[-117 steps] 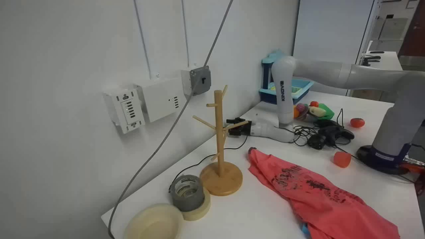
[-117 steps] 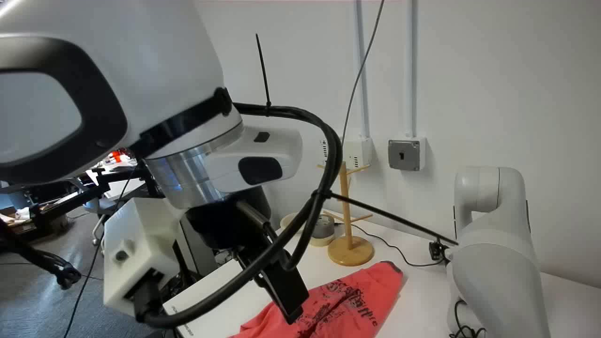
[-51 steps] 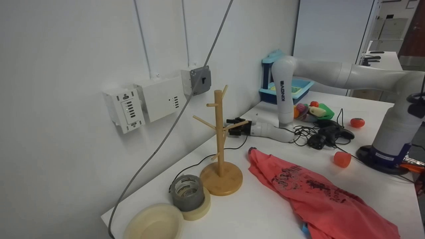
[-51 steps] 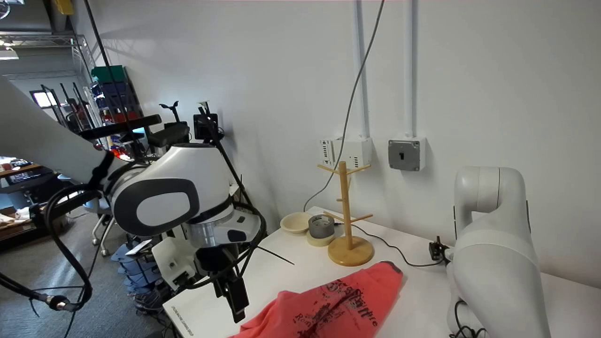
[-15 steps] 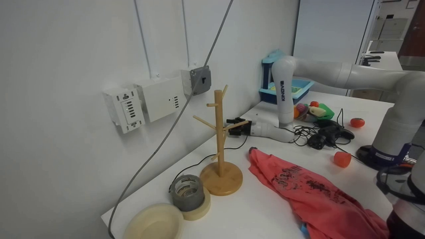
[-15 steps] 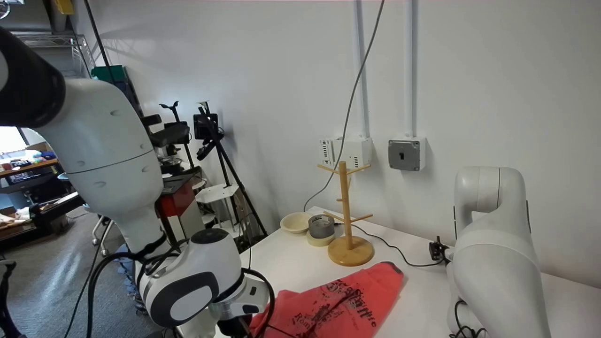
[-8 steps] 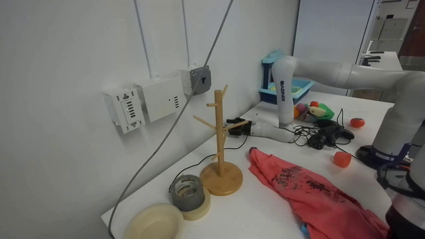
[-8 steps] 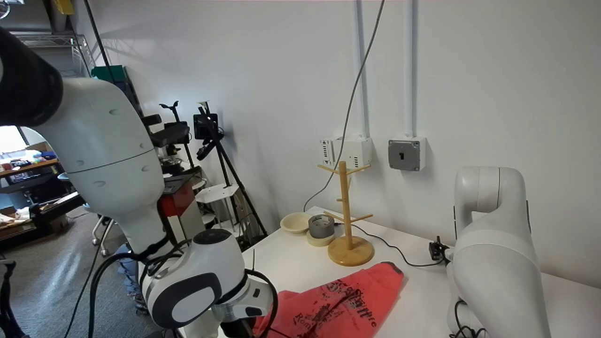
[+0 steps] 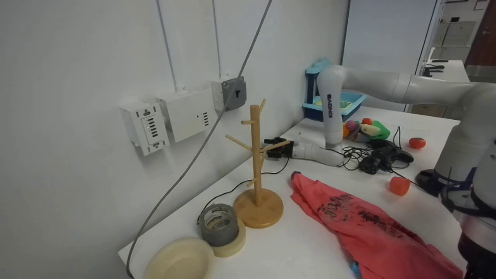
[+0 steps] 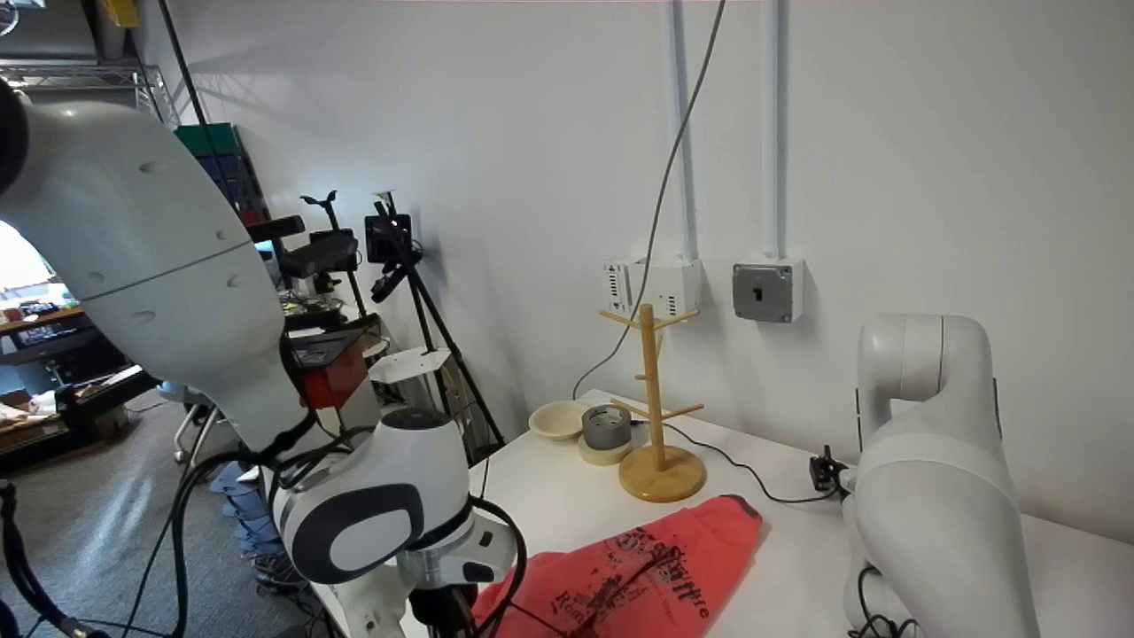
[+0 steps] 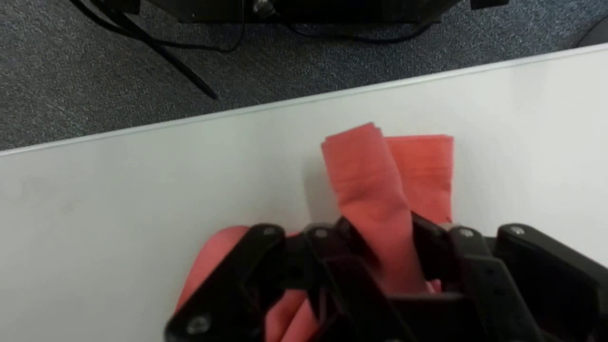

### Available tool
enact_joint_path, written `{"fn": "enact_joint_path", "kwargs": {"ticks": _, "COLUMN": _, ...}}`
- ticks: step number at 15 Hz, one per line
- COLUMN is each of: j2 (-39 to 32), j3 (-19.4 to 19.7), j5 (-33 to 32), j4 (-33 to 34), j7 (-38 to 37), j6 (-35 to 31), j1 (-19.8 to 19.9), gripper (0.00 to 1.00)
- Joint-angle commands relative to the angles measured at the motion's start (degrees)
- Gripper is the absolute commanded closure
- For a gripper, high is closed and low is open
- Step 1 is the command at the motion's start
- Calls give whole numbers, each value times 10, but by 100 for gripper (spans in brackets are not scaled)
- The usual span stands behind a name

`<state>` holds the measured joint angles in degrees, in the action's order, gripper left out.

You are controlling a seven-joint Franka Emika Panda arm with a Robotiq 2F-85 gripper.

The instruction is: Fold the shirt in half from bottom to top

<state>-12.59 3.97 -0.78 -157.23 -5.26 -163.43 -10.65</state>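
The coral-red shirt (image 9: 372, 228) lies wrinkled across the white table with its dark print facing up, and also shows in an exterior view (image 10: 642, 576). A dark-trimmed end points toward the mug stand. In the wrist view my gripper (image 11: 383, 225) is shut on a strip of the shirt (image 11: 363, 171), which sticks up between the fingers near the table's edge. Another flap of red cloth lies flat behind it, and more folds show under the left finger linkage. Both exterior views cut off my fingertips at the bottom; only the black gripper body shows beside the shirt.
A wooden mug stand (image 9: 257, 211), stacked tape rolls (image 9: 223, 228) and a cream bowl (image 9: 180, 261) stand by the wall. Another arm (image 9: 403, 87) rests beyond the shirt, near an orange cup (image 9: 399, 186) and black controllers (image 9: 383, 159). The table edge (image 11: 285, 102) runs close to my gripper.
Over several seconds my arm has come down onto the shirt's near end, and the gripper has shut on it. In the last half second the arm has risen slightly, the cloth's edge shifting along.
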Motion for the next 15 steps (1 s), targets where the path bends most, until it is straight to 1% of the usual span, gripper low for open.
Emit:
{"fn": "enact_joint_path", "kwargs": {"ticks": 1, "j2": 104, "j3": -16, "j5": -14, "j4": -1, "j7": -4, "j6": 109, "j1": 22, "gripper": 97}}
{"fn": "enact_joint_path", "kwargs": {"ticks": 2, "j2": 147, "j3": -17, "j5": -24, "j4": -22, "j7": -7, "j6": 126, "j1": 24, "gripper": 97}}
{"fn": "enact_joint_path", "kwargs": {"ticks": 4, "j2": 184, "j3": -27, "j5": -41, "j4": -3, "j7": -9, "j6": 170, "j1": 31, "gripper": 97}}
{"fn": "enact_joint_path", "kwargs": {"ticks": 6, "j2": 206, "j3": -38, "j5": -42, "j4": 22, "j7": -3, "j6": 201, "j1": 38, "gripper": 97}}
{"fn": "enact_joint_path", "kwargs": {"ticks": 9, "j2": 220, "j3": -49, "j5": -22, "j4": 65, "j7": 8, "j6": 237, "j1": 41, "gripper": 97}}
{"fn": "enact_joint_path", "kwargs": {"ticks": 11, "j2": 221, "j3": -54, "j5": -17, "j4": 90, "j7": 7, "j6": 239, "j1": 42, "gripper": 97}}
{"fn": "enact_joint_path", "kwargs": {"ticks": 15, "j2": 204, "j3": -64, "j5": -37, "j4": 137, "j7": -14, "j6": 215, "j1": 50, "gripper": 97}}
